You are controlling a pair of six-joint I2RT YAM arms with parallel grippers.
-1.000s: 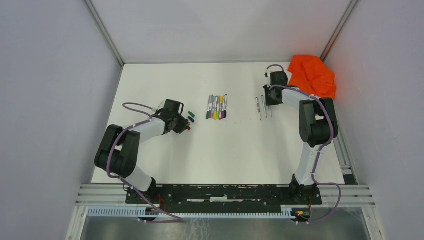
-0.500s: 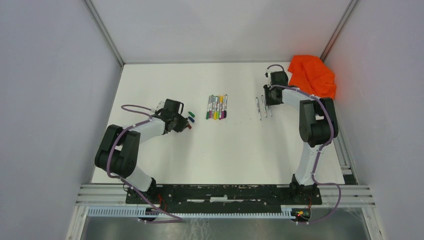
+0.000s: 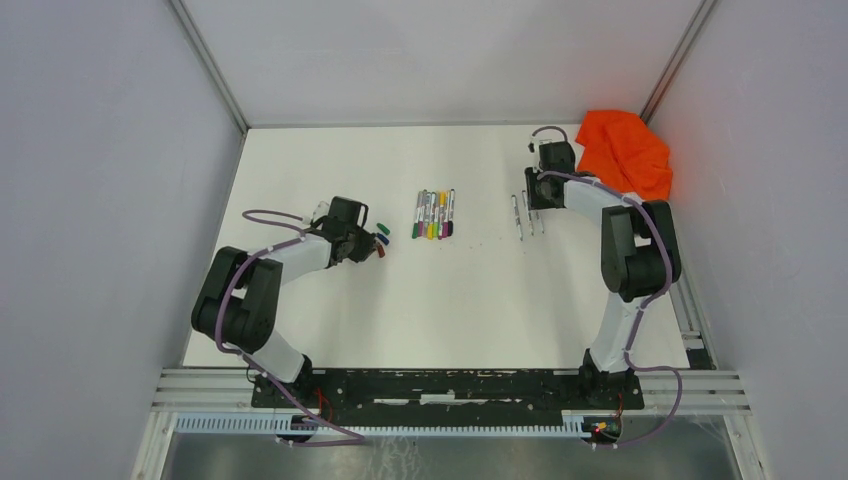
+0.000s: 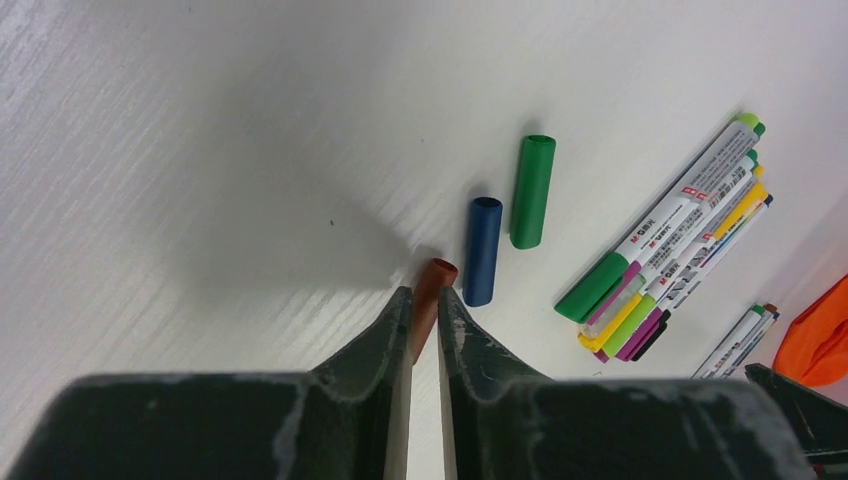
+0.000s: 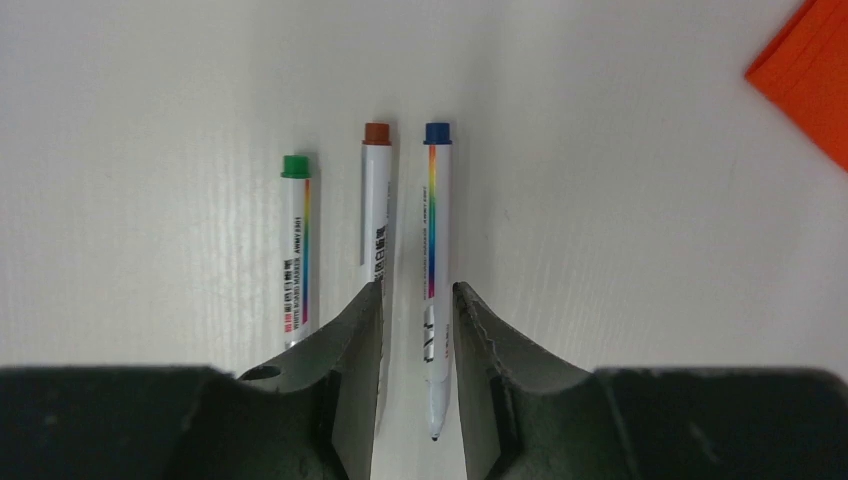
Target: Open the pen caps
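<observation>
My left gripper (image 4: pixel 422 300) is shut just above a brown-red pen cap (image 4: pixel 434 277) that lies on the table. A blue cap (image 4: pixel 483 250) and a green cap (image 4: pixel 532 190) lie just beyond it. In the top view my left gripper (image 3: pixel 372 250) is left of a row of several capped pens (image 3: pixel 434 214). My right gripper (image 5: pixel 418 295) is open. Its jaws straddle an uncapped blue-ended pen (image 5: pixel 436 230) lying on the table. A brown-ended pen (image 5: pixel 376 200) and a green-ended pen (image 5: pixel 297 250) lie to its left. In the top view my right gripper (image 3: pixel 532 203) is over these pens.
An orange cloth (image 3: pixel 625 150) lies at the back right corner, close behind my right arm; its edge shows in the right wrist view (image 5: pixel 810 70). Grey walls enclose the white table (image 3: pixel 450 300) on three sides.
Almost nothing has changed. My left gripper has closed just above the brown-red cap beside the blue and green caps. My right arm's elbow has shifted slightly to the right.
</observation>
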